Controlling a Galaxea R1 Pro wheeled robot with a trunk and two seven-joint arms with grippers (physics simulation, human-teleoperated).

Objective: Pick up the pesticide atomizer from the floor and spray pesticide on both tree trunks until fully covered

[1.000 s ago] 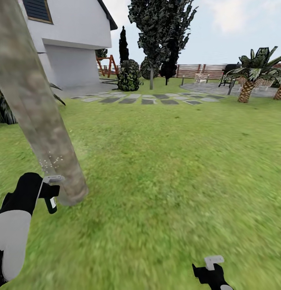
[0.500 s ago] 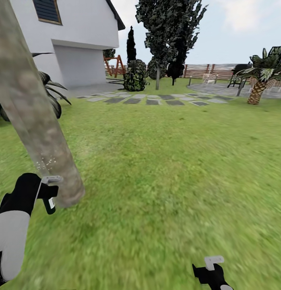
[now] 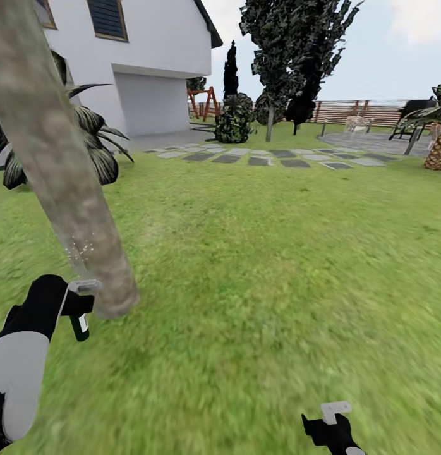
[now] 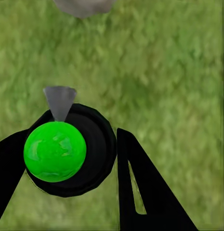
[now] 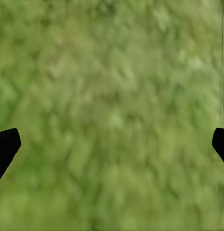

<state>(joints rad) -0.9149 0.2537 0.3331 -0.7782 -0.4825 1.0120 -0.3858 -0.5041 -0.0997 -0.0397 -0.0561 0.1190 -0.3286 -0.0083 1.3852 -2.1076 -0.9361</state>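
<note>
A thick pale mottled tree trunk (image 3: 62,183) leans across the left of the head view, and its base meets the grass floor (image 3: 258,265). My left gripper (image 3: 78,308) is shut on the pesticide atomizer (image 3: 80,316), a dark bottle with a white label and a grey trigger head, right beside the trunk's foot. Tiny white specks (image 3: 80,248) dot the bark just above it. In the left wrist view the atomizer (image 4: 55,151) shows a green top and grey nozzle between black fingers (image 4: 136,187), with the trunk base (image 4: 83,6) ahead. My right gripper (image 3: 334,417) (image 5: 112,144) hangs open over bare grass.
A white house (image 3: 151,57) stands at the back left with spiky plants (image 3: 94,151) in front. Grey stepping stones (image 3: 258,157) cross the lawn. Dark trees (image 3: 290,57), a wooden fence (image 3: 347,112) and a palm (image 3: 438,145) line the back.
The whole picture has slid to the right, so the camera has turned left. Both arms keep their places in the picture, and the specks stay on the trunk.
</note>
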